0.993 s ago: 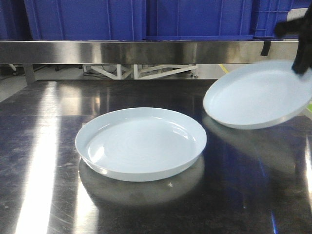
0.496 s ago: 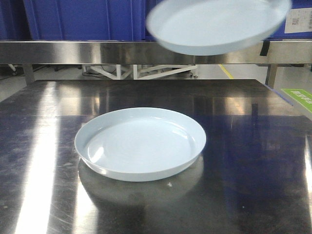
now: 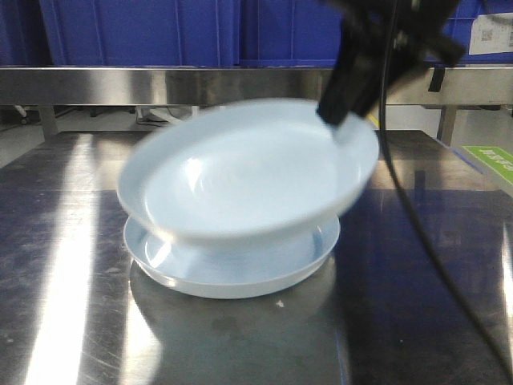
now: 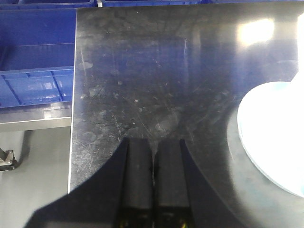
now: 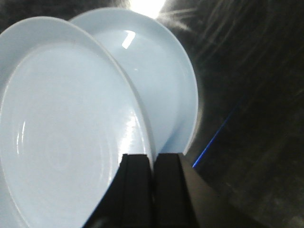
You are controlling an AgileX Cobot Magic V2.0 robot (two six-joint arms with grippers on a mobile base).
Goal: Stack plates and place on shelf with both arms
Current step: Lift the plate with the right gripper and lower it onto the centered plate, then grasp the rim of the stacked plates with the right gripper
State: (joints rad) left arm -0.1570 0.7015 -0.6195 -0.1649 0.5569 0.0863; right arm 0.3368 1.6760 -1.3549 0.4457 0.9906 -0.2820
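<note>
Two pale bluish-white plates show in the front view. One plate [image 3: 240, 277] lies flat on the dark steel tabletop [image 3: 417, 305]. The other plate [image 3: 240, 176] hangs tilted and blurred just above it, its left side low over the lower plate's rim. My right gripper [image 3: 337, 120] is shut on the upper plate's far right rim. The right wrist view shows its jaws [image 5: 153, 156] pinching that plate [image 5: 61, 133], with the lower plate [image 5: 166, 80] behind. My left gripper [image 4: 153, 141] is shut and empty over bare tabletop, left of a plate [image 4: 270, 137]. The shelf rail [image 3: 160, 84] runs across the back.
Blue ribbed crates [image 3: 144, 32] stand on the shelf behind the rail. A black cable [image 3: 417, 224] hangs from the right arm over the table's right side. In the left wrist view the table's left edge [image 4: 72, 142] is close, with a blue crate [image 4: 33, 71] beyond.
The held plate went from low at the right, up high near the crates, then down and left to hang over the table plate. The lower plate stayed put.
</note>
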